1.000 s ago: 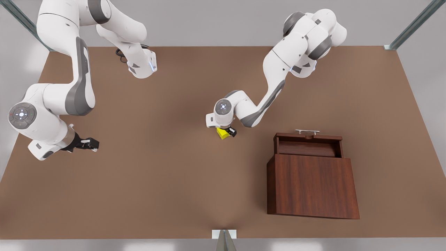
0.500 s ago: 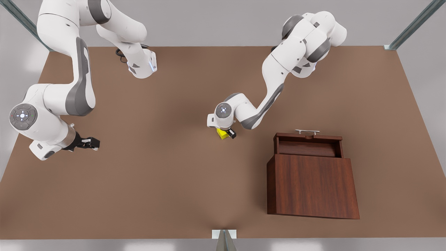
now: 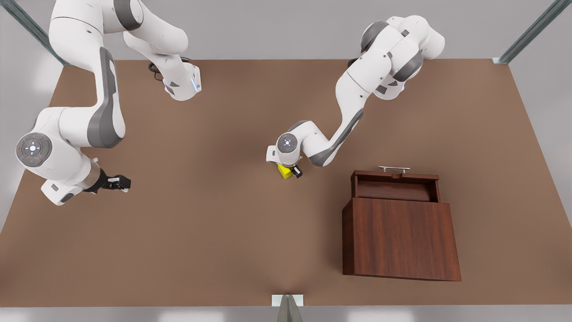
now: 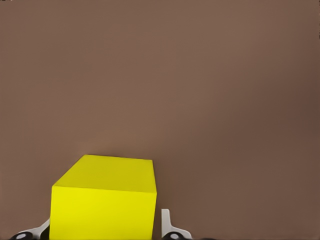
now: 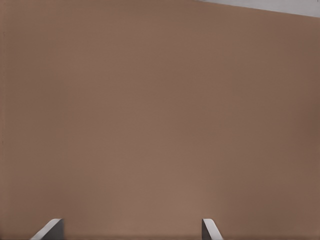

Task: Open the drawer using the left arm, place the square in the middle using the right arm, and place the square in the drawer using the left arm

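1 square (image 4: pixel 102 200) between the left claw's (image 4: pixel 105 231) fingers (image 4: pixel 166 225).

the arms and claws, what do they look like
Both arms are glossy white, rounded segments with grey joint bands and round grey caps with small lights. A black cable loops at one base. The left claw and right claw are black; wrist views show pale grey fingertips.
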`<state>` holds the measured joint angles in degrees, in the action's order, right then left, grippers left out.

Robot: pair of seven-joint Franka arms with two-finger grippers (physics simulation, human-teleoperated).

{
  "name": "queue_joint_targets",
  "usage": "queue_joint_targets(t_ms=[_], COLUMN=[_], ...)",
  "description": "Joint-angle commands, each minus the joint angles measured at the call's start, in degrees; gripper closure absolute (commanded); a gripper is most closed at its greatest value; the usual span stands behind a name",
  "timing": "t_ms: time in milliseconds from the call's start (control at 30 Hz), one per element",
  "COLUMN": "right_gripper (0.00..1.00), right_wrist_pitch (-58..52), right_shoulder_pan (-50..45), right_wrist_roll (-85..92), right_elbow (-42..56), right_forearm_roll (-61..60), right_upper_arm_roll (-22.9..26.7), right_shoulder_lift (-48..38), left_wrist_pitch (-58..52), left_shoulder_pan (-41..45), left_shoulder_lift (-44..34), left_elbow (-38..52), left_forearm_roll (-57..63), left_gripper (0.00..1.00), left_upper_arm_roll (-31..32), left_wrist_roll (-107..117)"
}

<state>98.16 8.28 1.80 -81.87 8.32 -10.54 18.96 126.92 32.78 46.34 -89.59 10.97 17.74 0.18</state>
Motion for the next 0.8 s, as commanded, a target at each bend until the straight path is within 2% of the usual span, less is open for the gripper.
queue_joint_targets(t_ms=[0,67,167,767], right_gripper=[0.00,0.00,0.00,0.00], right_wrist_pitch=[-0.07,-0.07,-0.07,-0.07], right_shoulder_pan=[0.07,0.16,0.51,0.51], right_wrist_roll=[0.13,0.13,0.22,0.22], right_elbow=[0.05,0.05,0.05,0.05], right_forearm_roll=[0.03,0.03,0.03,0.03], right_upper_arm_roll=[0.08,0.08,0.08,0.08], right_shoulder_lift=[-0.07,-0.07,-0.07,-0.07], left_wrist_pitch=[0.08,-0.10,-0.36,-3.52], left_shoulder_pan=[0.00,0.00,0.00,0.00], left_shoulder_lift=[-0.11,-0.11,-0.11,-2.65], left_elbow=[0.03,0.03,0.03,0.03], left_forearm_roll=[0.02,0.02,0.02,-0.07], left_gripper=[0.21,0.21,0.27,0.27], left_upper_arm_roll=[0.01,0.01,0.01,-0.08], left_wrist_roll=[-3.08,-2.99,-2.90,-2.38])
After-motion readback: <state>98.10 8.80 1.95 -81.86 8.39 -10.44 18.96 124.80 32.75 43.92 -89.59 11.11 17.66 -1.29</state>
